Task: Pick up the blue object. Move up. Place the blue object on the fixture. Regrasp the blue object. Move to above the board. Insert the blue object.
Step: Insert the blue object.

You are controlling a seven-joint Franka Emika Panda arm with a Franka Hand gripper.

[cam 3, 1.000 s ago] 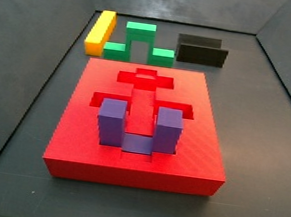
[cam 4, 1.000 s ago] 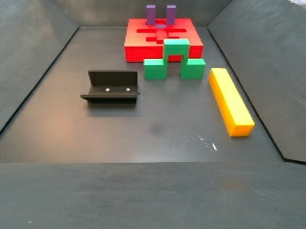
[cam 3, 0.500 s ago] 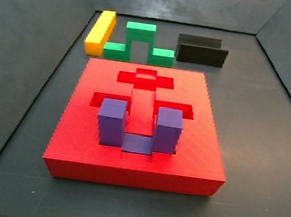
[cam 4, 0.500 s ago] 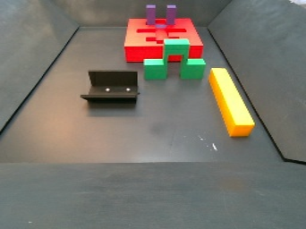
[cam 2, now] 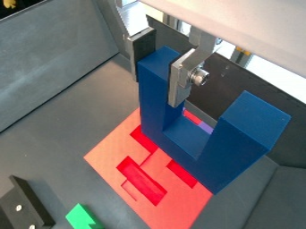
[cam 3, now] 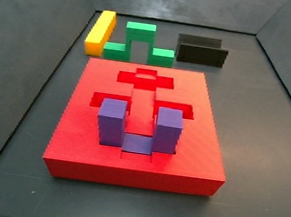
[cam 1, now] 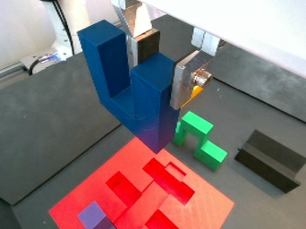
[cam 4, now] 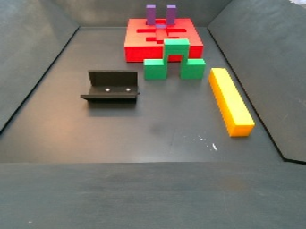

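Observation:
In both wrist views my gripper (cam 1: pixel 164 67) (cam 2: pixel 165 63) is shut on one prong of the blue object (cam 1: pixel 129 89) (cam 2: pixel 191 121), a dark blue U-shaped block. The silver fingers (cam 1: pixel 184 85) (cam 2: pixel 184 76) clamp that prong, with the prongs pointing up towards the wrist. The block hangs above the red board (cam 1: pixel 107 192) (cam 2: pixel 117 148) (cam 3: pixel 204 149) (cam 4: pixel 136 36), apart from it. The black fixture (cam 1: pixel 273 159) (cam 2: pixel 27 204) (cam 3: pixel 201 51) (cam 4: pixel 110 87) stands on the floor beyond the board. The gripper doesn't show in the side views; the blue object shows only at the top edge of one side view.
A purple U-shaped block (cam 3: pixel 135 126) (cam 4: pixel 160 12) (cam 1: pixel 89 215) sits in a board cut-out, prongs up. A green arch block (cam 3: pixel 146 40) (cam 4: pixel 174 58) (cam 1: pixel 198 139) and a yellow bar (cam 3: pixel 102 31) (cam 4: pixel 230 100) lie on the dark floor near the fixture. Grey walls enclose the floor.

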